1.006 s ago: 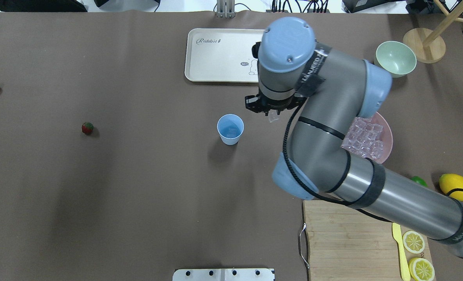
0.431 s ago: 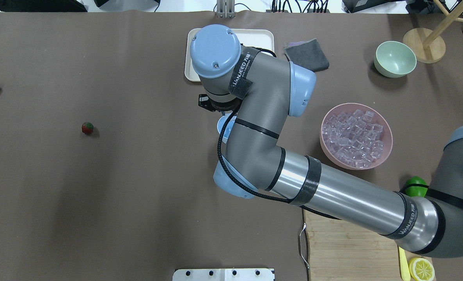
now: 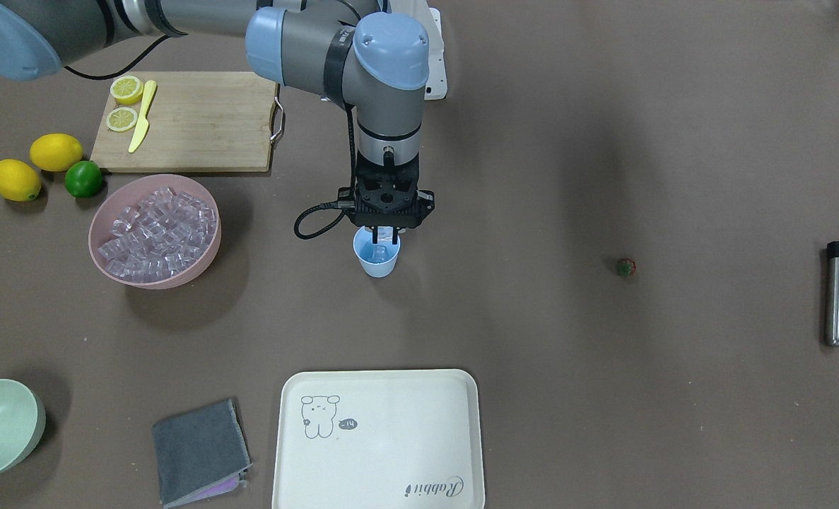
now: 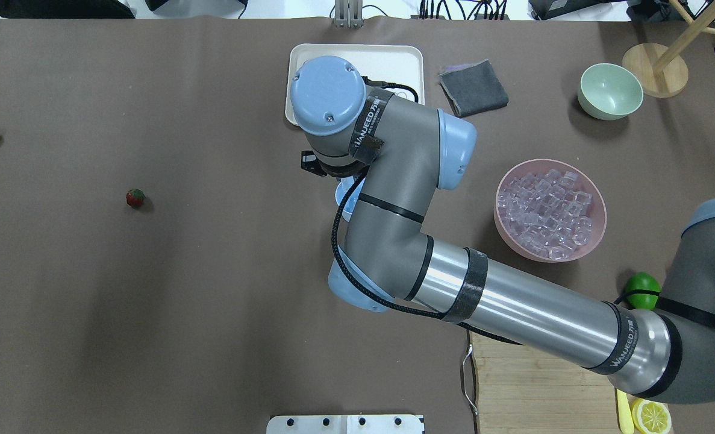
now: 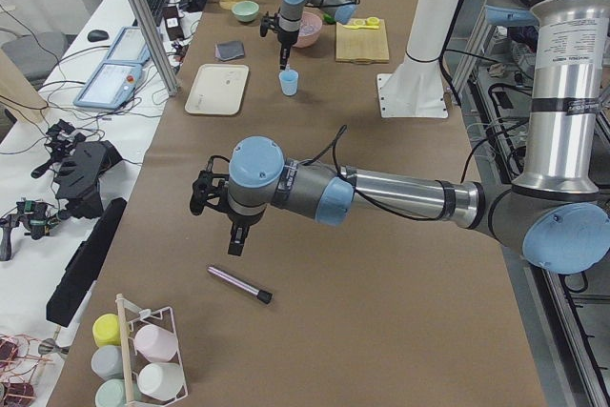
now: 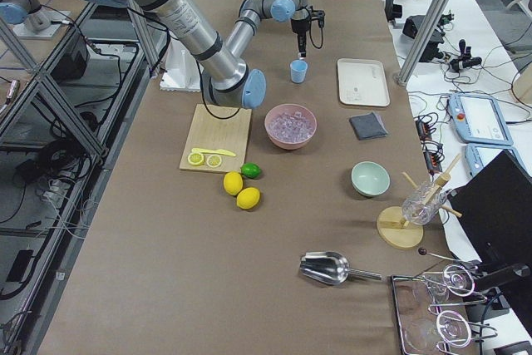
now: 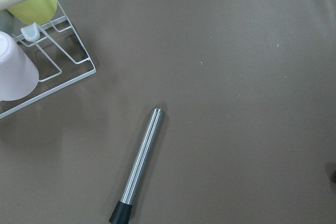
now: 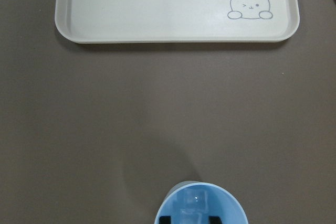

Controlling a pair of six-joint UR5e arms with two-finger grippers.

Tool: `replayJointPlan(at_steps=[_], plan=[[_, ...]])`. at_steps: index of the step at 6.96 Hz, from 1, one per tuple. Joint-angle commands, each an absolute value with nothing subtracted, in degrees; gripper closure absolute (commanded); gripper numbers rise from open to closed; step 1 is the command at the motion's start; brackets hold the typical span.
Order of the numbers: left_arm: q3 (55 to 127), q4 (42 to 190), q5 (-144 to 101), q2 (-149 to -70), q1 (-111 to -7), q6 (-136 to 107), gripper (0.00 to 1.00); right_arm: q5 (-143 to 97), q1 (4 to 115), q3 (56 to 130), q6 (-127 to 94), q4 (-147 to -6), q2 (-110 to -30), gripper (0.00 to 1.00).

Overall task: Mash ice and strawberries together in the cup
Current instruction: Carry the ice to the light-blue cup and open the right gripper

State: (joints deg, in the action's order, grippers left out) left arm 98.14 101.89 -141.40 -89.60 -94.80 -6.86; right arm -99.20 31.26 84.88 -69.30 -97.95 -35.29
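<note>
Right arm stretched out, right tool (image 3: 386,240) vertical, pinching ice (image 3: 386,233), left tool (image 5: 235,247) hovering high, pointing down

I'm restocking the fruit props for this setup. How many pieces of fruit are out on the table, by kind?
Whole yellow lemons: 2
Cut yellow lemon pieces: 2
Round green lime: 1
Small red strawberry: 1
Total: 6

Robotics lab, aluminium framing (image 5: 145,21), teach pendant (image 5: 103,83)
</note>
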Motion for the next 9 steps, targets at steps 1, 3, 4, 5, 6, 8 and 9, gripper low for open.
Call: replayJointPlan(at_steps=[1, 3, 4, 5, 6, 8, 9], plan=[[98.17, 101.95, -141.50, -89.21, -95.01, -6.86, 0.02, -97.57, 30.33, 85.42, -68.47, -96.25, -38.12, 0.99], [97.91, 101.60, -141.33, -89.21, -95.36, -6.86, 0.02, -96.24, 29.18, 85.52, -68.47, -93.43, -39.20, 0.13], [97.74, 101.51, -140.98, -89.56, -95.27, -6.94, 0.02, -96.24, 29.09, 85.69, -68.99, -93.51, -38.94, 0.02], [97.73, 101.51, -140.80, -90.26, -95.19, -6.94, 0.02, -96.59, 29.18, 87.43, -68.56, -94.04, -39.72, 0.01], [98.26, 101.51, -140.89, -91.05, -94.92, -6.94, 0.02, -97.11, 29.61, 91.98, -68.03, -95.61, -42.51, 0.01], [98.53, 101.51, -140.89, -92.89, -93.01, -7.12, 0.02, -98.35, 31.98, 106.53, -60.77, -98.87, -55.20, 0.01], [98.53, 101.60, -140.80, -93.94, -90.38, -10.77, 0.02, -100.09, 35.04, 111.05, -56.03, -99.05, -59.89, 0.01]])
